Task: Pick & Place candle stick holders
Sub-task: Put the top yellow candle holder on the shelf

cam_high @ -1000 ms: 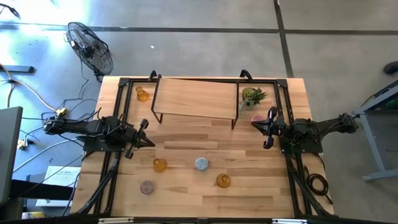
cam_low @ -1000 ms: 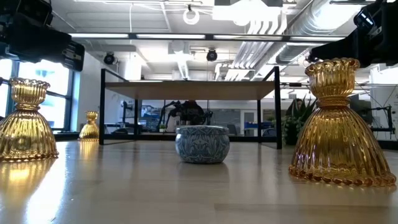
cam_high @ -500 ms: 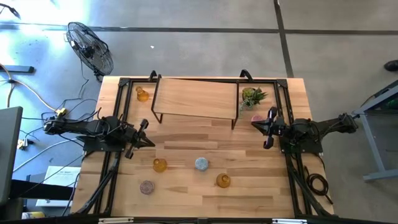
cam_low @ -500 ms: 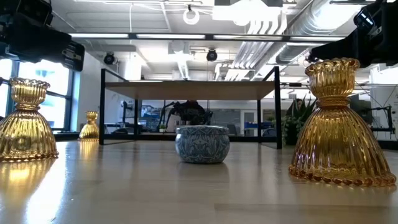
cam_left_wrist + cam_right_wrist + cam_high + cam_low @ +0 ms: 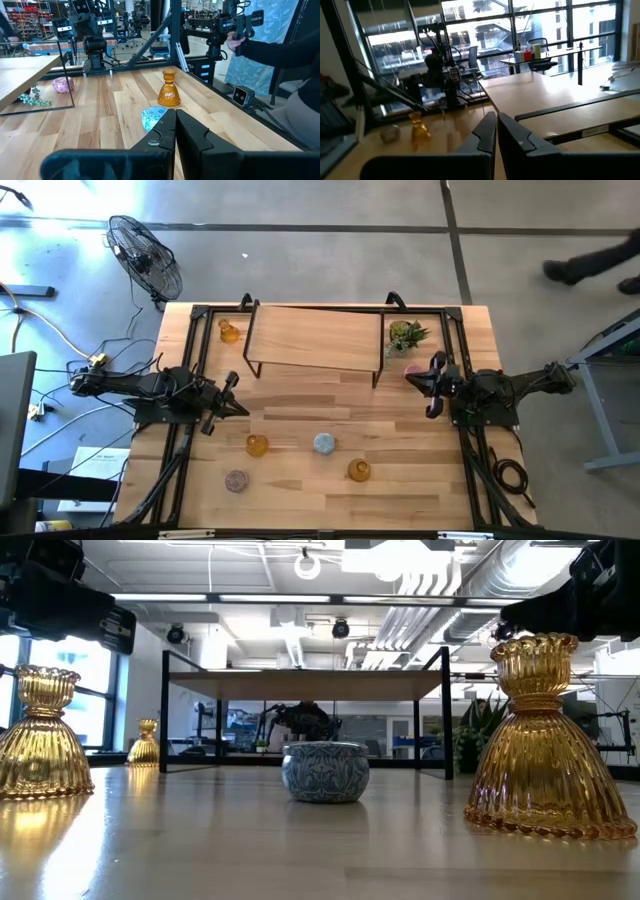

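Overhead first: I see three amber holders, one at the bench's far left corner (image 5: 229, 332), two near the front edge (image 5: 257, 445) (image 5: 359, 470), with the blue-grey holder (image 5: 324, 443) between them and the mauve holder (image 5: 236, 480) front left. Pink holder (image 5: 412, 368) sits beside the potted plant (image 5: 406, 335). Left gripper (image 5: 234, 392) and right gripper (image 5: 422, 385) hover pinched together, gripping nothing. Low view: blue-grey bowl's inside can't be seen. Wrist views: both finger pairs pressed together.

A grey concrete floor (image 5: 330, 260) holds a standing fan (image 5: 146, 258); windows (image 5: 520, 25) glow.
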`<action>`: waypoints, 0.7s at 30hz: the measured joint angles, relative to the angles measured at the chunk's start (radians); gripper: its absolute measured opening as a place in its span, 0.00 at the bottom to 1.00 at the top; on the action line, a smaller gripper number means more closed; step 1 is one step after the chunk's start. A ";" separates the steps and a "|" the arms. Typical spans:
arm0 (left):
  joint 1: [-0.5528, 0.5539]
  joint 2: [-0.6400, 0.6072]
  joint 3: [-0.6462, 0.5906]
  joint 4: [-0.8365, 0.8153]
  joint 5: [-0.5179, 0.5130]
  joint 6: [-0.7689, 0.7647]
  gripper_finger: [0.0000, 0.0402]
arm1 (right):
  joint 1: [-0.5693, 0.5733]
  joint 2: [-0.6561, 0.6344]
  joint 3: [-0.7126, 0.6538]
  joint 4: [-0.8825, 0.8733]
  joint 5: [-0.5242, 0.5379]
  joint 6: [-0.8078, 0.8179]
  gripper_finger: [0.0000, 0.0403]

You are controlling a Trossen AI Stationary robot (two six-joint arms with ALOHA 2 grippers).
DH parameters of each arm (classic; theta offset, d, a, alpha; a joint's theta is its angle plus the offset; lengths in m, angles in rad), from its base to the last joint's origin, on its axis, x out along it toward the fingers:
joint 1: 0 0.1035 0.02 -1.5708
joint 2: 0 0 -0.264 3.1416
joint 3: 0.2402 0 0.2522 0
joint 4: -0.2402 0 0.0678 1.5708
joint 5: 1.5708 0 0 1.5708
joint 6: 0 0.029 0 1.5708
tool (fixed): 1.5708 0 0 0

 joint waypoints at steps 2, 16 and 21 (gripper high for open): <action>0.000 0.000 0.000 0.000 0.000 0.000 0.01 | 0.000 0.000 0.000 0.007 -0.002 0.009 0.03; 0.000 0.000 0.000 0.007 -0.002 0.000 0.01 | 0.000 0.000 0.000 -0.002 -0.119 -0.021 0.03; 0.000 0.000 0.000 0.011 -0.041 0.001 0.01 | 0.000 0.000 0.000 -0.052 -0.098 -0.029 0.04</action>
